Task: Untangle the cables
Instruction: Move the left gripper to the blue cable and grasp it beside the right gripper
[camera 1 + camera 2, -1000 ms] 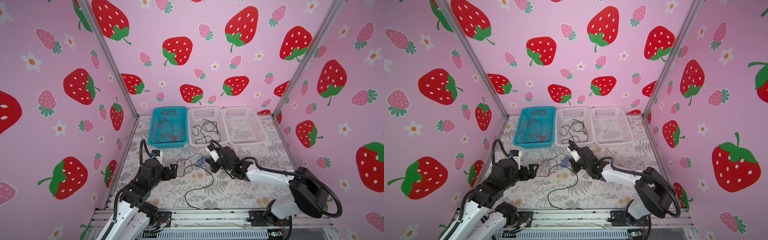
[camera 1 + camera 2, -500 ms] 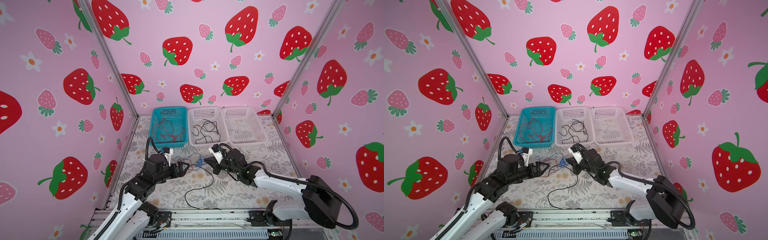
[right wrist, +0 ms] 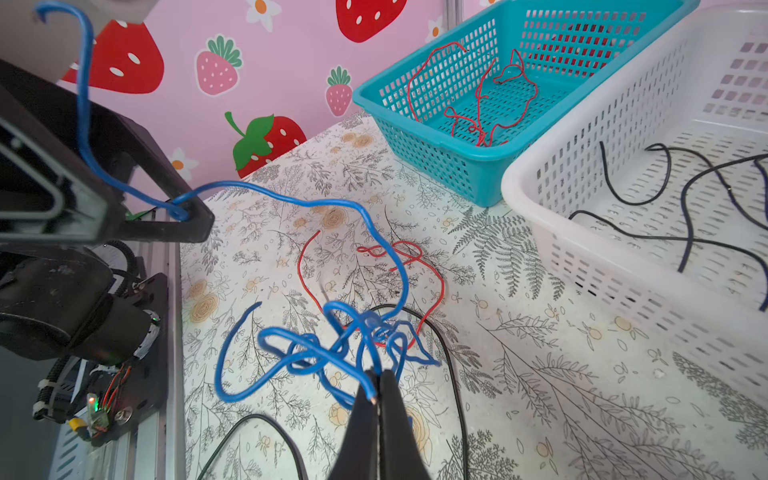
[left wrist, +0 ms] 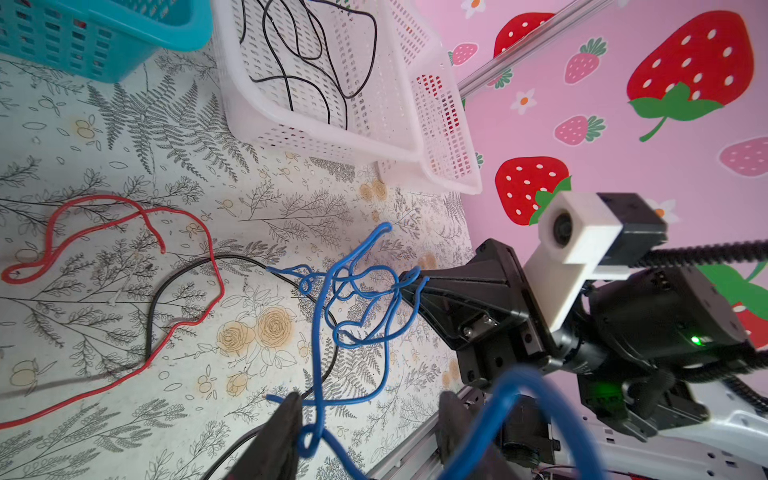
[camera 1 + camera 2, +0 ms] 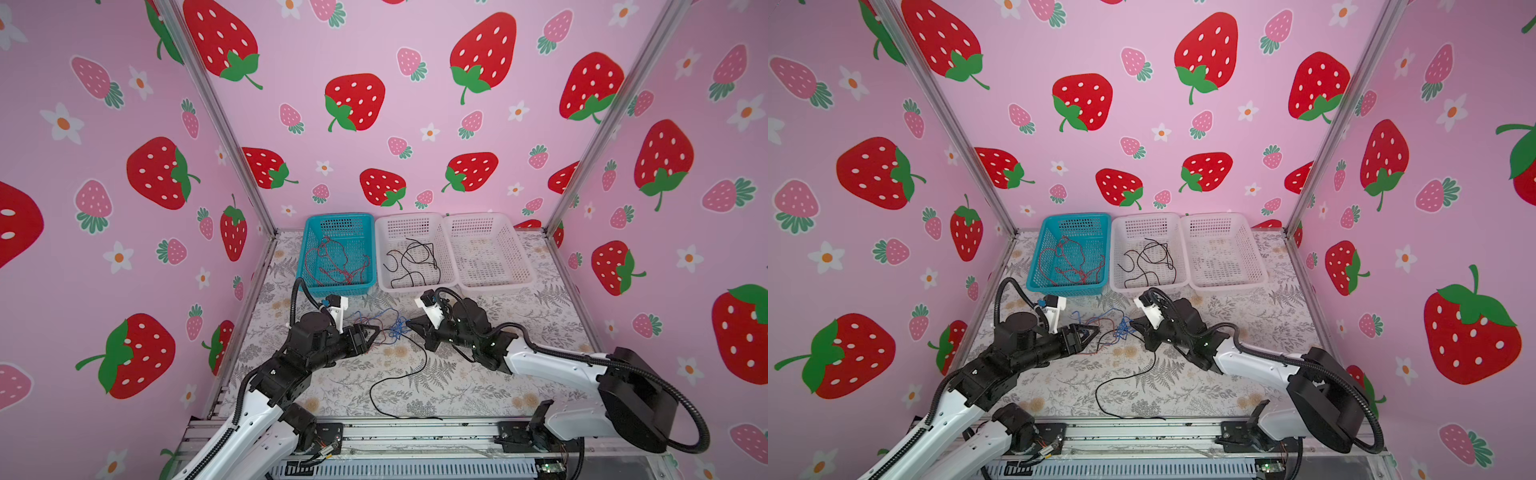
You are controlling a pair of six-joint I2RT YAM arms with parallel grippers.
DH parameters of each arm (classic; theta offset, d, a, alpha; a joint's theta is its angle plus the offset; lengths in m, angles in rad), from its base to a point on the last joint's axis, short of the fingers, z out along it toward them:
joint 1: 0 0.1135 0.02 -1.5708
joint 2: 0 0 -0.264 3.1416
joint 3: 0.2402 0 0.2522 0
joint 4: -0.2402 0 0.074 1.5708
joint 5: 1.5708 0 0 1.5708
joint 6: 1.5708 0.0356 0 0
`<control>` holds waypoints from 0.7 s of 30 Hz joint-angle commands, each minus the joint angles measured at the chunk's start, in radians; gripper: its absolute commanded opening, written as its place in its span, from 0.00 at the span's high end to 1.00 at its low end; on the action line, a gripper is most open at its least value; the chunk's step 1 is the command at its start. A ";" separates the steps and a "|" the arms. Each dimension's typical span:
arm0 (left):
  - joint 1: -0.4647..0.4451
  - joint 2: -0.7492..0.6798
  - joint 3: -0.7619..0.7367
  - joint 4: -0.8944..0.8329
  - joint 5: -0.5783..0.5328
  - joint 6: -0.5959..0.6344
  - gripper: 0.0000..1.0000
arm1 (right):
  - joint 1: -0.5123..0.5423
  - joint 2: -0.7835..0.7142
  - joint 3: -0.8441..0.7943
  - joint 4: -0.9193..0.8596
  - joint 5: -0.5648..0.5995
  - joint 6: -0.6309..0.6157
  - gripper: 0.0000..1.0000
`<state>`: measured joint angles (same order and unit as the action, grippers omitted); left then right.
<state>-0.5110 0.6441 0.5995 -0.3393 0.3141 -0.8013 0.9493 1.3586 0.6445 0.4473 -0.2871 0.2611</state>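
Left wrist view: the left hand (image 4: 370,419) has reached a loose strand and is half closed around the thin tangled blue cable (image 4: 340,276) above the floral-print worktop (image 4: 104,324), not yet gripping. The right hand (image 3: 376,390) stays pinched on one end, so a pull-apart looks likely next.

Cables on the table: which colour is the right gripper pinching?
The blue cable: the right gripper is shut on its tangle; the red cable and black cable lie ungripped on the table.
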 commanded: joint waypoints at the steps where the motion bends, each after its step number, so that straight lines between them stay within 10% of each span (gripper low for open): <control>1: -0.006 0.006 -0.006 0.043 -0.008 -0.017 0.50 | 0.008 -0.001 0.009 0.016 -0.005 -0.006 1.00; 21: -0.007 0.042 0.065 -0.039 -0.062 0.037 0.89 | 0.040 0.007 0.028 -0.037 0.039 -0.045 1.00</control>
<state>-0.5137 0.6983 0.6064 -0.3706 0.2565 -0.7811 0.9802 1.3586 0.6460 0.4248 -0.2584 0.2375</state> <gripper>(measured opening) 0.117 0.045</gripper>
